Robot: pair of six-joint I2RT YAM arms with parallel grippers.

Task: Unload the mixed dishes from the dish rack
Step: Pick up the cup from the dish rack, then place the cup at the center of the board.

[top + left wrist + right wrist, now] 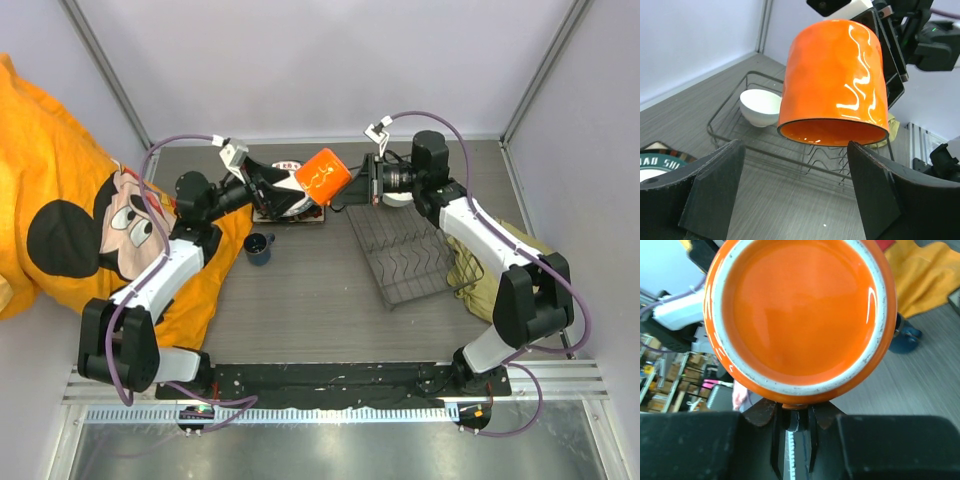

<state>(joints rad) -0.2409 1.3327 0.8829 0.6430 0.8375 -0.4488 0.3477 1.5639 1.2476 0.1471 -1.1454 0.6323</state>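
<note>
I have the orange mug up in the air over the far middle of the grey table, just left of the dish rack, tilted with its mouth turned toward the left arm and its base toward the right arm. On the right wrist camera the mug's base fills most of the view, and the right gripper has its 2 fingers drawn close together at the bottom edge of the mug, pinching a narrow orange part that I take to be the handle. The left gripper has its jaws spread wide, 1 finger on each side of the left wrist view, with the rim of the mug just above and ahead of them; I see no contact between those fingers and the mug. Behind the mug on that camera the white bowl sits in a far corner of the rack. On the overhead view the round dark-rimmed plate lies on the square cream plate on the table under the left gripper, to the left of the rack and apart from it. The small dark-blue cup stands upright on the table just beside the edge of the orange Mickey Mouse cloth. An olive cloth lies bunched against the right side of the rack, under the right arm.
</note>
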